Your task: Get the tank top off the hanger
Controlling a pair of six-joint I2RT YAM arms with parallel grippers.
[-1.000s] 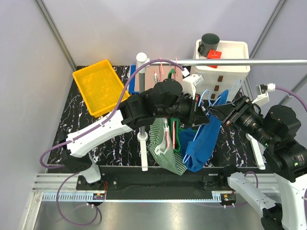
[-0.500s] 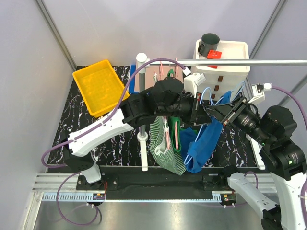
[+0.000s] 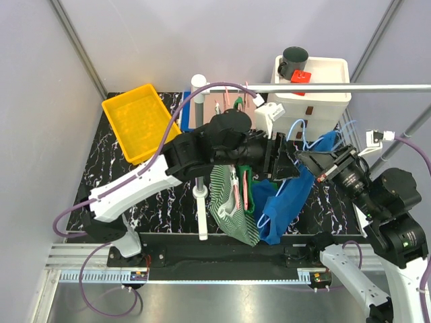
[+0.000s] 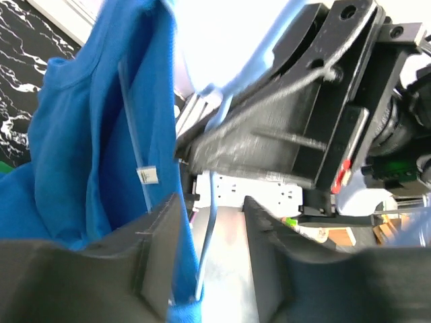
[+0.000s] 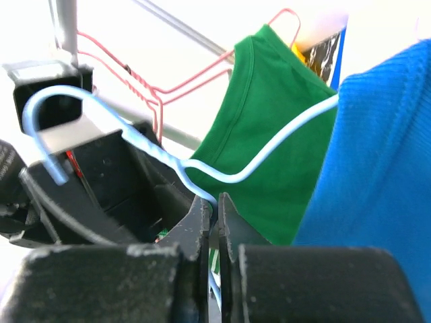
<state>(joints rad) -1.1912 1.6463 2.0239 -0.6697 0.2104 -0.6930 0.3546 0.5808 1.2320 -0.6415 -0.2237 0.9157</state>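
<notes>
The blue tank top (image 3: pixel 288 202) hangs from a light blue wire hanger (image 3: pixel 296 129) between my two arms, below the rail. My right gripper (image 3: pixel 307 160) is shut on the hanger's wire just under the hook; in the right wrist view the wire (image 5: pixel 135 145) runs into the closed fingers of the right gripper (image 5: pixel 216 205), with blue fabric (image 5: pixel 377 175) at the right. My left gripper (image 3: pixel 286 165) is open. In the left wrist view, the hanger wire (image 4: pixel 210 222) and an edge of the tank top (image 4: pixel 81 155) pass loosely between the fingers (image 4: pixel 158 249).
A green top (image 5: pixel 269 128) and a striped garment (image 3: pixel 232 215) hang on pink hangers (image 3: pixel 232 101) next to the stand post (image 3: pixel 200 155). The metal rail (image 3: pixel 350 87) runs right. A yellow tray (image 3: pixel 138 121) lies back left, a white cabinet (image 3: pixel 323 94) with a mug (image 3: pixel 294 60) behind.
My left gripper has opened off the hanger. My right gripper has closed on the hanger wire. The hanger and tank top have shifted a little to the right.
</notes>
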